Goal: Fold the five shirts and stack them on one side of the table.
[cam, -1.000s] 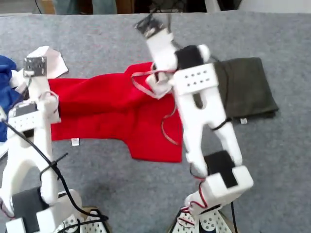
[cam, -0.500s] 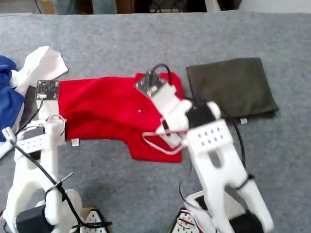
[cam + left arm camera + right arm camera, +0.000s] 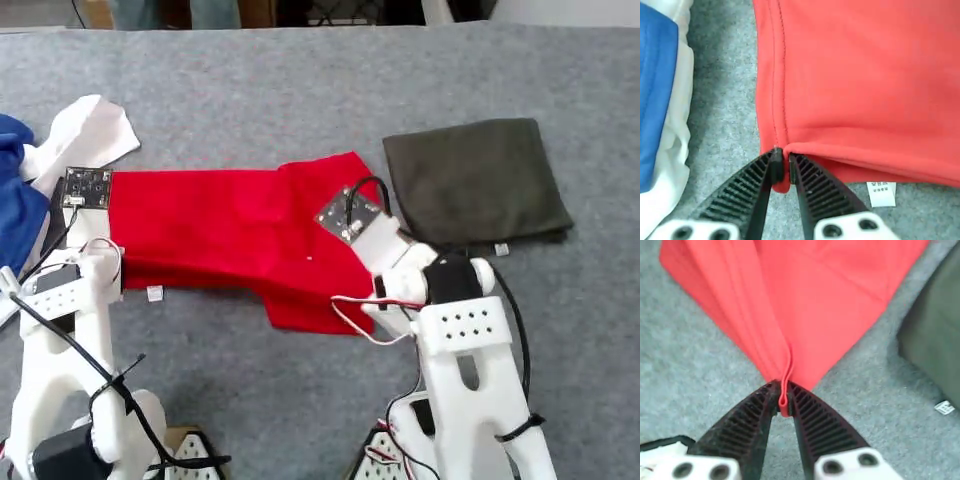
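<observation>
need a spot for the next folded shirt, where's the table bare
Bare: the far strip of table beyond the red shirt and dark shirt, and the near right corner. Crowded: the left edge, with blue shirt and white shirt.

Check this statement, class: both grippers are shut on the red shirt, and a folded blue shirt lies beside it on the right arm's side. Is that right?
Not quite. The folded shirt is dark olive, not blue, as the high view shows. The rest holds: the left gripper and the right gripper are both shut on the red shirt.
</observation>
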Robot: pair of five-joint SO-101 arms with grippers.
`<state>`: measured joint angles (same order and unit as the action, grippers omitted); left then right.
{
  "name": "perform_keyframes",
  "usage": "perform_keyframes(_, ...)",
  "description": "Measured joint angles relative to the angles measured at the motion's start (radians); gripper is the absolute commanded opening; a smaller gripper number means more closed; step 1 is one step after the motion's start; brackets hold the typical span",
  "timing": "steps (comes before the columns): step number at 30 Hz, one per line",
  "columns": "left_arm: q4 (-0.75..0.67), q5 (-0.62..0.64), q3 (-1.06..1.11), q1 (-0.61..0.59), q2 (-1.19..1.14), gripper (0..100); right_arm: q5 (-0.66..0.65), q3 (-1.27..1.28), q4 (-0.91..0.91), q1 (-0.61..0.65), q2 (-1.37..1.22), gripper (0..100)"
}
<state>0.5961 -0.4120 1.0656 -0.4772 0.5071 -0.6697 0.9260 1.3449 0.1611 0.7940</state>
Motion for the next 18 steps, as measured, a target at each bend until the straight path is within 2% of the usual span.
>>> perform_keyframes(11,0.048,-0.069,0.032,0.000,0.000,3,-0.018,0.077,-0.046,0.000,0.000,1.7)
perform_keyframes(13,0.055,-0.072,0.032,0.000,0.000,7,-0.018,0.077,-0.049,0.000,0.000,5.9)
perform_keyframes(16,0.058,-0.074,0.032,-0.005,0.000,18,-0.018,0.077,-0.049,-0.002,0.000,17.0)
perform_keyframes(18,0.058,-0.074,0.032,-0.014,0.000,19,-0.018,0.074,-0.049,-0.002,0.000,22.0)
